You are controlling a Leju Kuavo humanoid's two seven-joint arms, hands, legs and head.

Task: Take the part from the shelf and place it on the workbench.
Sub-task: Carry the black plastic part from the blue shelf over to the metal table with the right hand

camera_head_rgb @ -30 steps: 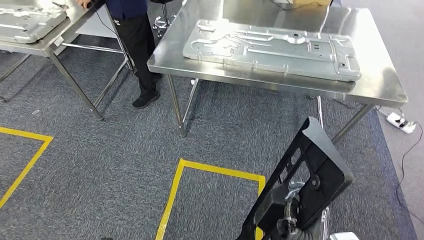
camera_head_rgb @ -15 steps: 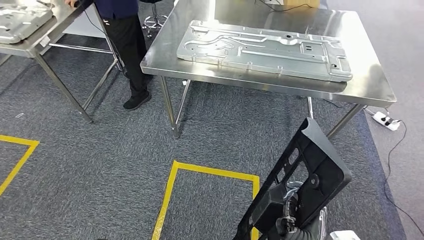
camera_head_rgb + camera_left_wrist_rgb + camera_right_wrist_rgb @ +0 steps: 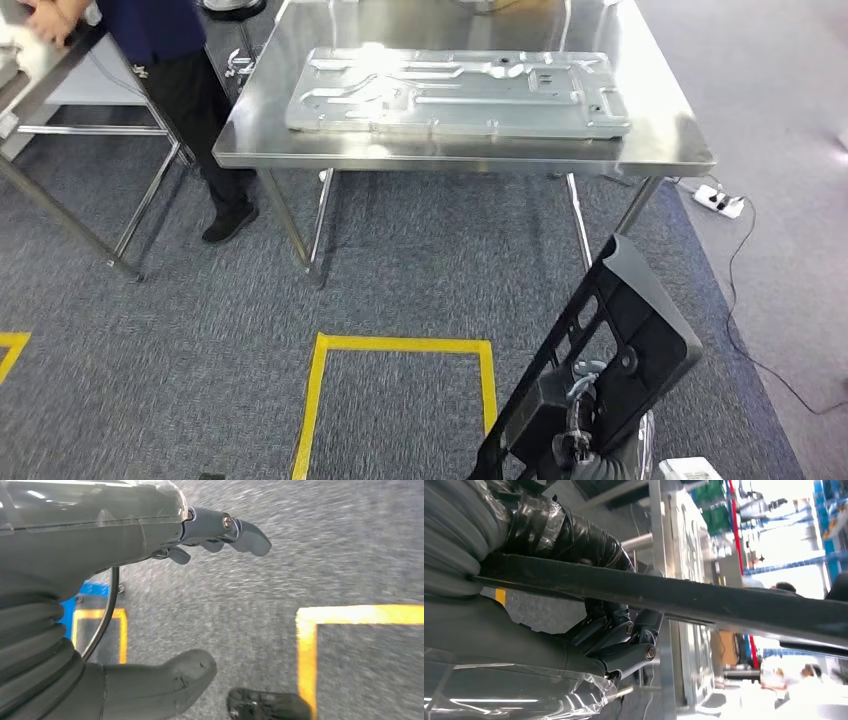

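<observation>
A black plastic part (image 3: 610, 360), a flat ribbed panel with cut-outs, stands tilted on edge at the lower right of the head view. My right hand (image 3: 580, 425) grips it near its lower end. In the right wrist view the part (image 3: 684, 597) crosses the picture as a dark bar, with my right hand (image 3: 619, 635) wrapped around it. The steel workbench (image 3: 660, 150) stands ahead, a large pressed metal panel (image 3: 455, 92) lying on it. My left hand (image 3: 215, 532) hangs over the carpet, fingers apart and holding nothing.
A person in dark clothes (image 3: 195, 90) stands at the left between the workbench and a second steel table (image 3: 40, 80). Yellow floor tape (image 3: 395, 345) marks a box on the grey carpet. A white power strip (image 3: 720, 200) with a cable lies right of the bench.
The camera has turned, so the workbench now sits more centred and square ahead. The black part stays in my right hand at the same place in the picture.
</observation>
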